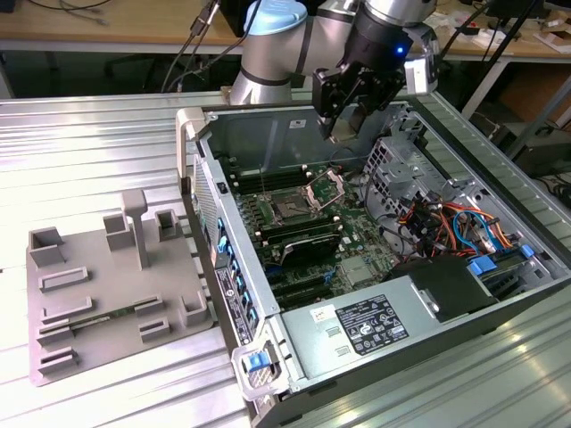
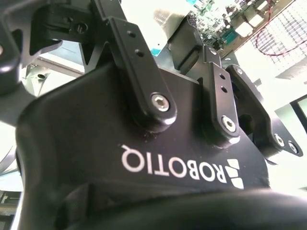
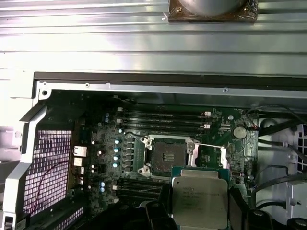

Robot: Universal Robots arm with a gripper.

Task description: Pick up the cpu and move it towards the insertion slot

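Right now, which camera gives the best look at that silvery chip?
The first wrist view: the cpu faces the camera, held in the tool just short of the open slot. In the exterior view the tool hangs above the case, the chip too small to make out.

Our single arm (image 1: 277, 45) reaches in from the far side, wrist bent downward. Our gripper (image 1: 343, 120) hangs at the far end of the scene, black fingers (image 3: 160, 213) pointing down and closed on the cpu (image 3: 200, 201).
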